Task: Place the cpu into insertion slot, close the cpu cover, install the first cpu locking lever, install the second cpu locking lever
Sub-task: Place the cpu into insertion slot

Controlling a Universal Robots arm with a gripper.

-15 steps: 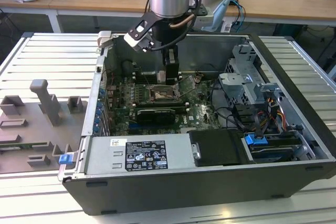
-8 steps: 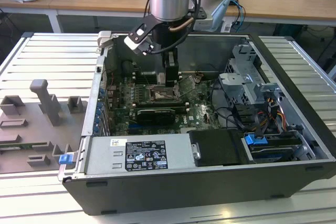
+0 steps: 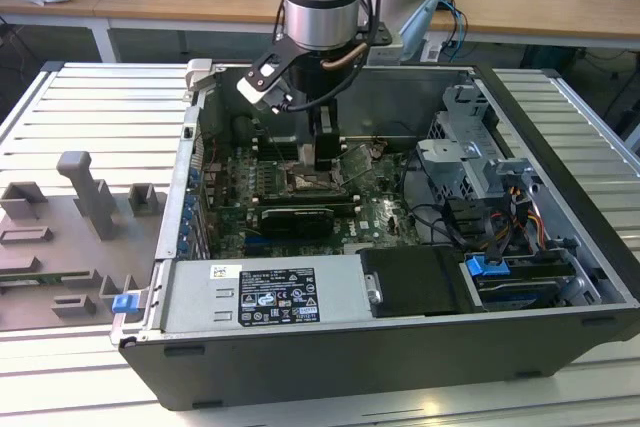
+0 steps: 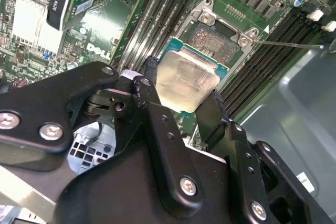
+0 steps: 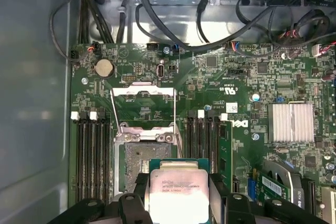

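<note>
silver-topped cpu point(image 5: 176, 195) is held just over the dark insertion slot point(image 5: 134, 166); cpu cover point(image 3: 353, 161) is flipped open at its 3 o'clock, exterior view

Exterior view bright and even, light from overhead; inside of the computer case point(image 3: 350, 375) dimmer, shaded under the arm point(image 3: 320, 7). In both wrist views the cpu point(image 4: 188, 81) point(image 5: 176, 195) top carries soft pale glare. Well apart from the cpu, the heatsink point(image 5: 290, 123) is washed near-white, shadows there soft.

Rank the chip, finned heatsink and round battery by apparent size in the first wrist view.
Largest: the chip, though it sits closest to the camera.
Then the finned heatsink.
Smallest: the round battery.
</note>
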